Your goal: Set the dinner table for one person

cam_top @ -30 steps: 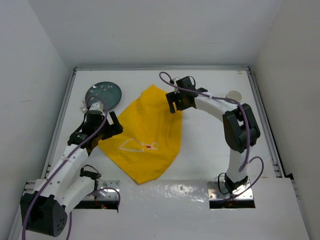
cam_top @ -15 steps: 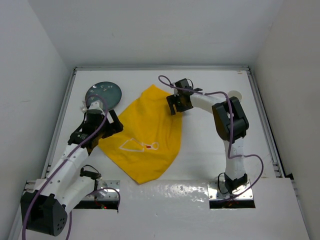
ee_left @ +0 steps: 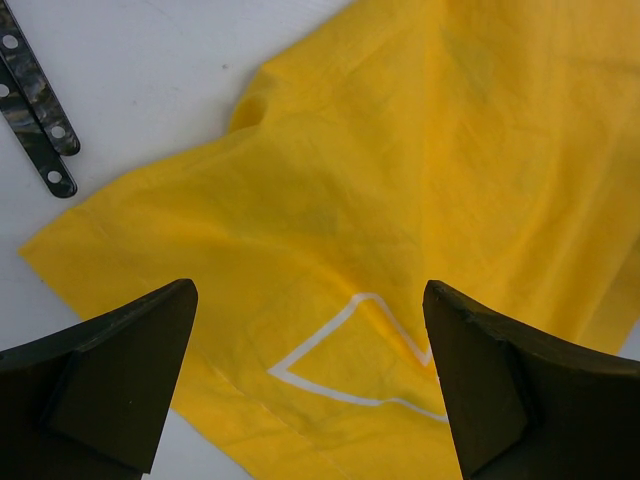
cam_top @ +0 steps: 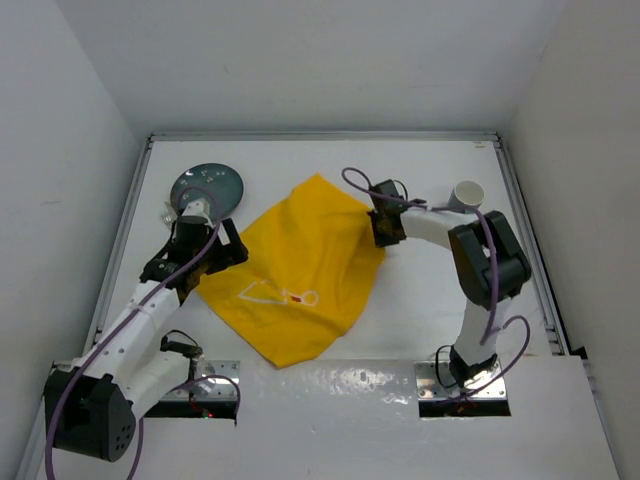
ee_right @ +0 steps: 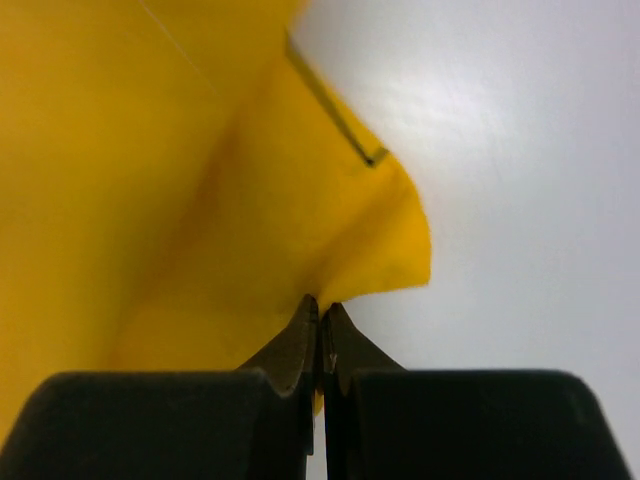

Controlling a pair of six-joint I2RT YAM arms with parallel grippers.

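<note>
A yellow cloth placemat (cam_top: 300, 270) with a white outline drawing lies rumpled in the middle of the white dinner table (cam_top: 420, 310). My right gripper (cam_top: 382, 232) is shut on the placemat's right edge; in the right wrist view the cloth (ee_right: 150, 180) is pinched between the closed tips of that gripper (ee_right: 321, 305). Over the placemat's left corner my left gripper (cam_top: 200, 268) stands wide open. In the left wrist view the cloth (ee_left: 400, 180) and its white outline lie under the gap of the left gripper (ee_left: 310, 370), with nothing held.
A dark teal plate (cam_top: 207, 185) sits at the back left. Dark-handled cutlery (ee_left: 35, 110) lies just left of the placemat. A white cup (cam_top: 468, 192) stands at the back right. Metal rails and white walls close in the table.
My right gripper has shut on the placemat's right edge and moved right and nearer, drawing the cloth out to the right. The left arm has hardly moved.
</note>
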